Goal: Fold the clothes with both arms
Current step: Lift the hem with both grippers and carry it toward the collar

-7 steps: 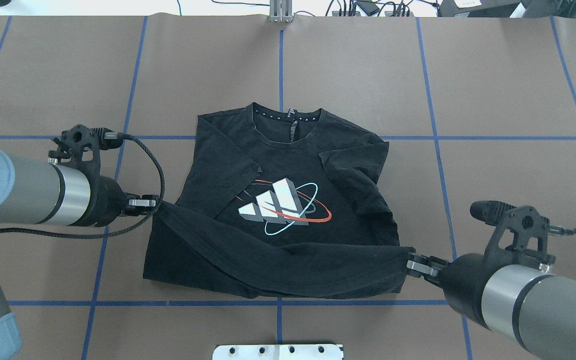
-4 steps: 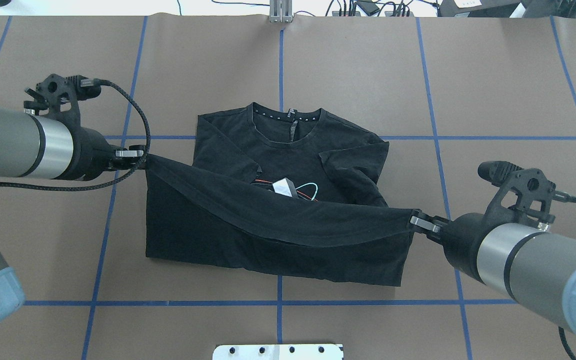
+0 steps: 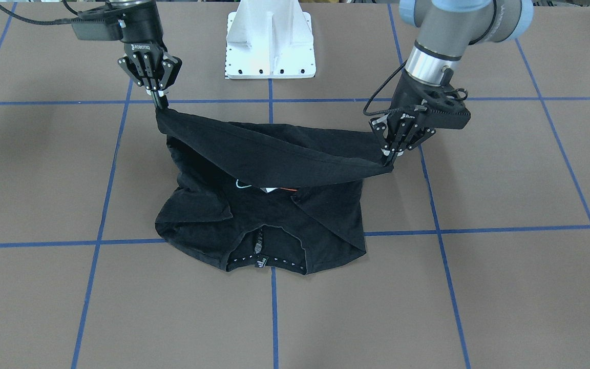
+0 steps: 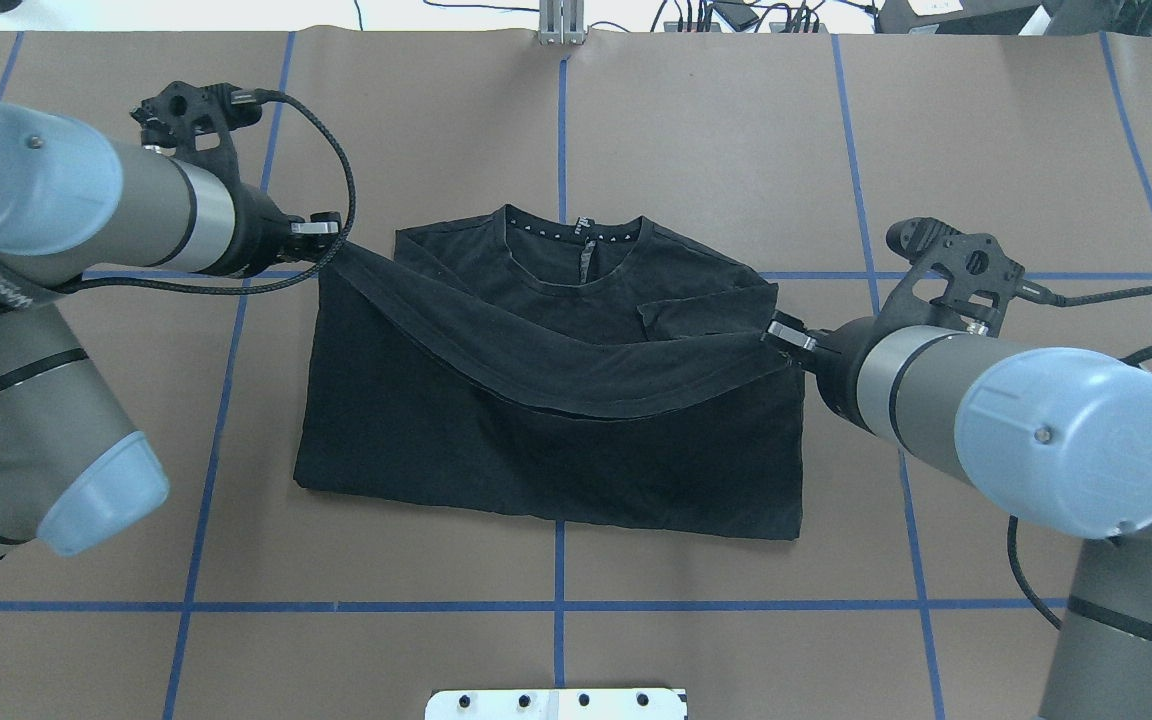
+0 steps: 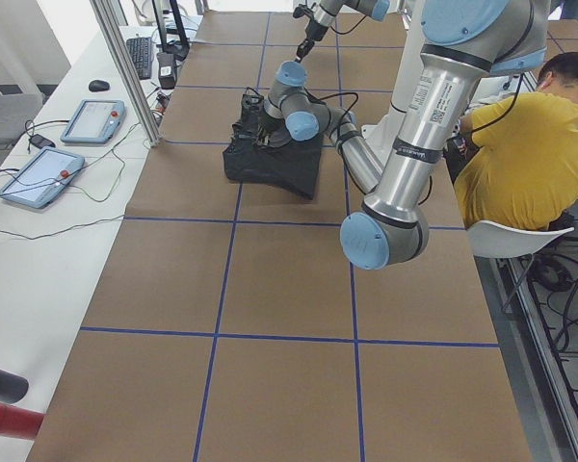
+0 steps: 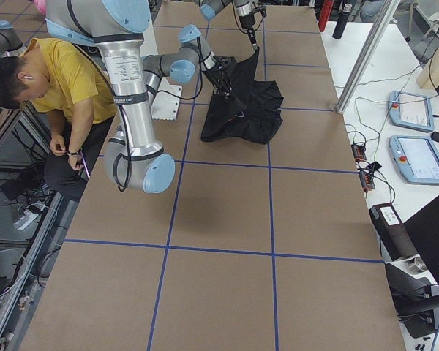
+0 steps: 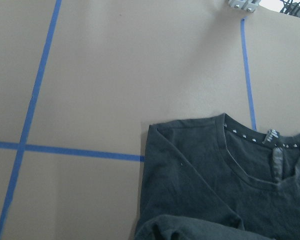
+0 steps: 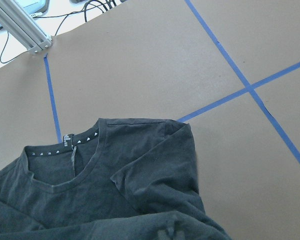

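The clothes are one black T-shirt [image 4: 556, 440] lying on the brown table with its collar [image 4: 576, 250] at the far side. Its bottom hem is lifted and stretched as a sagging band [image 3: 274, 154] over the chest. My left gripper [image 4: 331, 238] is shut on the hem's left corner. My right gripper [image 4: 781, 335] is shut on the right corner. In the front view the left gripper [image 3: 390, 156] hangs lower than the right gripper [image 3: 161, 105]. Only a sliver of the graphic [image 3: 267, 188] peeks under the hem. Both wrist views show the collar [image 7: 270, 145] and a folded-in sleeve [image 8: 155, 175].
The white pedestal base [image 3: 270, 46] stands at the robot's edge of the table. Blue tape lines [image 4: 556, 606] grid the brown cover. A person in a yellow shirt [image 5: 520, 144] sits beside the robot. Tablets [image 6: 417, 157] and cables lie on a side bench past an aluminium post [image 4: 561, 25].
Both grippers have carried the hem away from the robot toward the collar. The folded layer now covers the graphic, which showed fully one second ago.
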Robot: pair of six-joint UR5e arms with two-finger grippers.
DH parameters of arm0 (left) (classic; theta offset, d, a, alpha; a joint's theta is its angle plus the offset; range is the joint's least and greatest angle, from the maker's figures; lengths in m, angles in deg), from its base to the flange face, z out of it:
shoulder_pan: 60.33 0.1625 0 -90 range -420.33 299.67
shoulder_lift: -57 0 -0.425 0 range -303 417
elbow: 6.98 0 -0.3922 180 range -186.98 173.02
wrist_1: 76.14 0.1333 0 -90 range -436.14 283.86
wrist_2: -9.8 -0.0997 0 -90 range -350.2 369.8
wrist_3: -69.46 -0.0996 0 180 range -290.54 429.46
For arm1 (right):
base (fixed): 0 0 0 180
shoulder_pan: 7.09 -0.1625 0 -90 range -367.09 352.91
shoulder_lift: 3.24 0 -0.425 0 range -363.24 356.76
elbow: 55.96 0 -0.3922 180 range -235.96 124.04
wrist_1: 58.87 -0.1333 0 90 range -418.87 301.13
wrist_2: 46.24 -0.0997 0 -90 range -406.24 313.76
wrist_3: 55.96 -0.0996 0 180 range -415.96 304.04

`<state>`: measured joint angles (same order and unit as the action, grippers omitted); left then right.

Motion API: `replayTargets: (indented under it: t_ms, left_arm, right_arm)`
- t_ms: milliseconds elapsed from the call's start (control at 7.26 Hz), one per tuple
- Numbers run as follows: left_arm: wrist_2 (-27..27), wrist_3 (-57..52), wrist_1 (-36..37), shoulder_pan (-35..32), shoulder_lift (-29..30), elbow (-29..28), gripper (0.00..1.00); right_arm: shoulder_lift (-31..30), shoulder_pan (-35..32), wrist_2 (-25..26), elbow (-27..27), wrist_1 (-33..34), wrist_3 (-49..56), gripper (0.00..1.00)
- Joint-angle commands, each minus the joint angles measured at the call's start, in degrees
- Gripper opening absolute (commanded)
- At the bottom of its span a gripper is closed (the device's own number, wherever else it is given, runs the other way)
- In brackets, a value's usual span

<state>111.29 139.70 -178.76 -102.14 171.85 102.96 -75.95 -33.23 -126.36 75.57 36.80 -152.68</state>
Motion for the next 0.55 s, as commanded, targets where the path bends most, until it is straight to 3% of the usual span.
replayTargets:
  t_ms: [0, 413]
  left_arm:
    - [-2.8, -0.9, -3.6, -0.2, 4.1, -8.3, 0.00]
    - [-2.9, -1.7, -5.6, -1.0, 6.3, -14.4, 0.00]
  right_arm:
    - [3.3, -6.4, -4.3, -5.0, -0.4, 3.1, 0.00]
    - [10.8, -12.9, -7.8, -17.0, -0.6, 6.3, 0.00]
